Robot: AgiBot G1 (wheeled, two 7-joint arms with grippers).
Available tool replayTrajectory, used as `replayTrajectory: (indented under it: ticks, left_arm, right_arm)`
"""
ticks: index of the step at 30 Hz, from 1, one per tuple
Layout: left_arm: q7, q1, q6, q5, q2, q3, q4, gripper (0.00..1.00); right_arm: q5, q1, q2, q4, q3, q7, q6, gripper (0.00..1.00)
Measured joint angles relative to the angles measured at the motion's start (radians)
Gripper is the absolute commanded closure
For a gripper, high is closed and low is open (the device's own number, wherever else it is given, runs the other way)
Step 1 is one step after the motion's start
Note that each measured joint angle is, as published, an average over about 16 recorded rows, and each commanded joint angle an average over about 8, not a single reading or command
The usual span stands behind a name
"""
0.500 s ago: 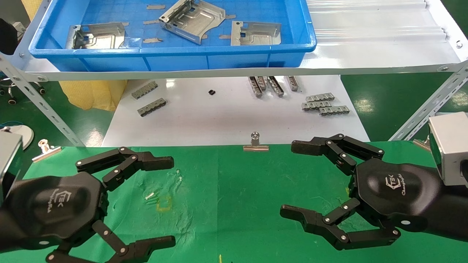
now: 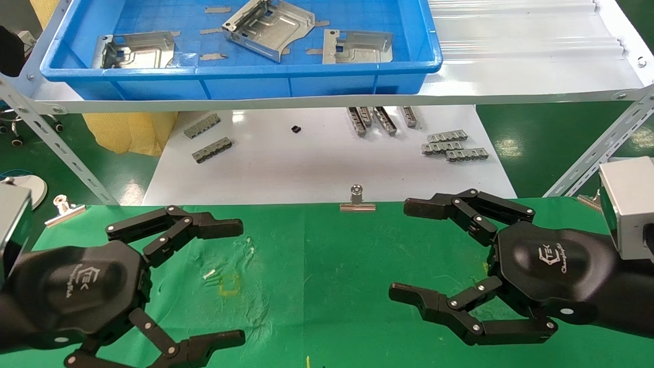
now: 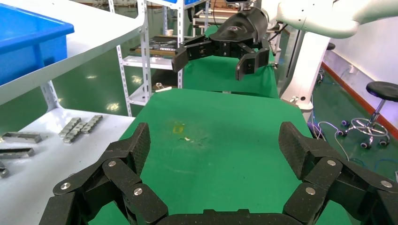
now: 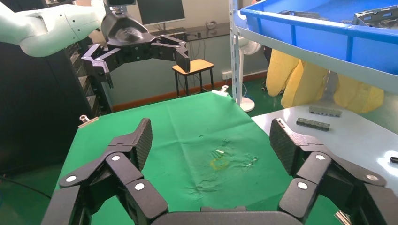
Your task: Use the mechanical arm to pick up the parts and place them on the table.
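Three silvery sheet-metal parts lie in the blue tray [image 2: 245, 82] on the shelf: one at the left [image 2: 137, 49], one in the middle [image 2: 268, 28], one at the right [image 2: 357, 47]. My left gripper [image 2: 232, 281] is open and empty over the left of the green table [image 2: 317, 276]. My right gripper [image 2: 409, 250] is open and empty over the right of the table. In the left wrist view my left gripper [image 3: 213, 145] is open above bare green cloth. In the right wrist view my right gripper [image 4: 210, 138] is open with the yellow mark [image 4: 218, 163] seen ahead between its fingers.
A white board [image 2: 306, 163] below the shelf holds small grey ribbed strips [image 2: 453, 147]. Steel binder clips [image 2: 357, 200] hold the cloth's far edge. Slanted shelf struts [image 2: 598, 153] stand at both sides. A yellow mark [image 2: 228, 284] is on the wrinkled cloth.
My right gripper has closed slightly but stayed in place. The left gripper has not moved.
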Motion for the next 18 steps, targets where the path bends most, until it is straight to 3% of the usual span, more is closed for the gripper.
replayTrajectory:
  ticks: [18]
  left_arm:
    - [0.000, 0.000, 0.000, 0.000, 0.000, 0.000, 0.000, 0.00]
  right_arm:
    - [0.000, 0.000, 0.000, 0.000, 0.000, 0.000, 0.000, 1.00]
